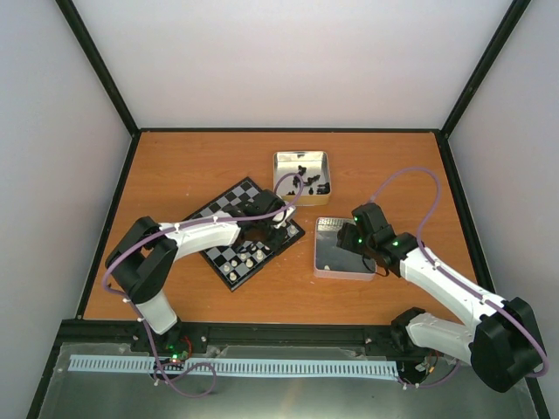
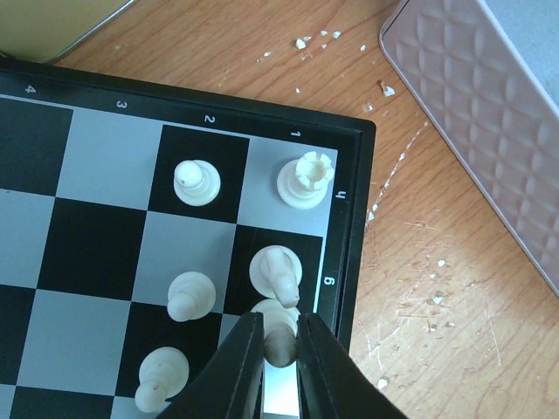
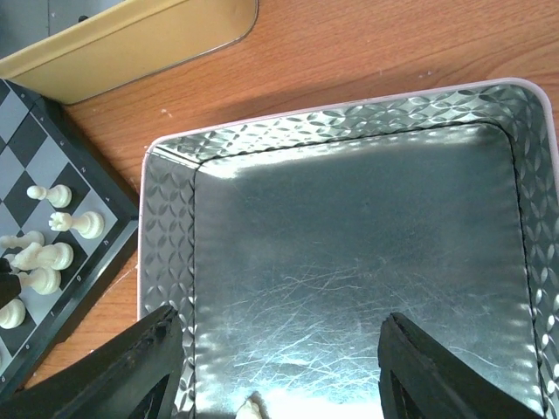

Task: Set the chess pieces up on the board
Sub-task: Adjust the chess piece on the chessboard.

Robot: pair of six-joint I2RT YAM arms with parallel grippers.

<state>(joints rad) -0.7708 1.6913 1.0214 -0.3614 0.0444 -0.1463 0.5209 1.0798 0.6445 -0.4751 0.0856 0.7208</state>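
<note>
Board, rim markings, pale print on black.
- Rim edge well ahead of the left claw: numerals 4, 3, 2, 1, running from far left of the claw to just right of its line.
- Side rim, just right of the claw: two sideways letters, h farther ahead, g nearer; the g could pass for a 6.

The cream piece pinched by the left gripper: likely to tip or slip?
The cream piece looks small and plastic, so probably light. Tall and narrow-based, it may tip if nudged. Its smooth rounded sides could slip in the left gripper.
</note>
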